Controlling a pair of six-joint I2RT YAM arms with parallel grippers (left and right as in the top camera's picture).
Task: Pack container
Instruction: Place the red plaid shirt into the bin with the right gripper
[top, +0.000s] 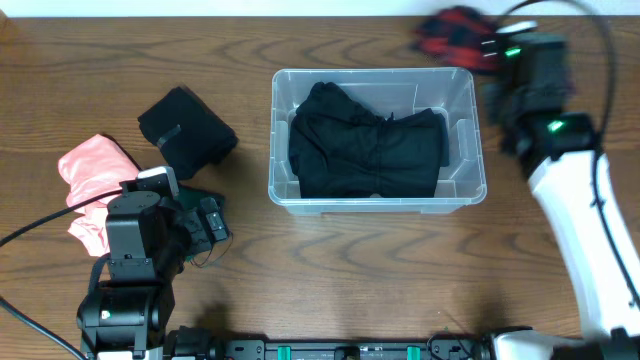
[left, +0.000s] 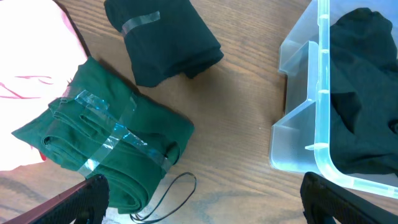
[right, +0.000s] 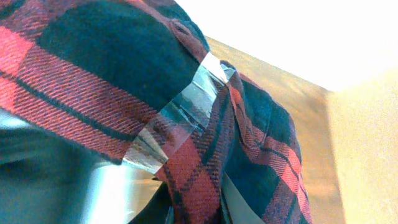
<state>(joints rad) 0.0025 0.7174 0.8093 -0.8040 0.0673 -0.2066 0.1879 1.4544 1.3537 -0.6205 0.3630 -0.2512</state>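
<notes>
On your left, the pink garment (top: 92, 172), the black bundle (top: 187, 132) and the green bundle (left: 106, 149) lie unpacked on the table (top: 330, 280). Your left gripper (left: 205, 196) hangs over the green one, jaws spread wide, holding nothing. The container (top: 375, 205) sits mid-table with one black garment (top: 365, 150) inside. Far right, your right gripper (top: 488, 45) is clamped on the plaid bundle (right: 93, 74), beyond the container's back corner. I'd judge one packed, four to go
</notes>
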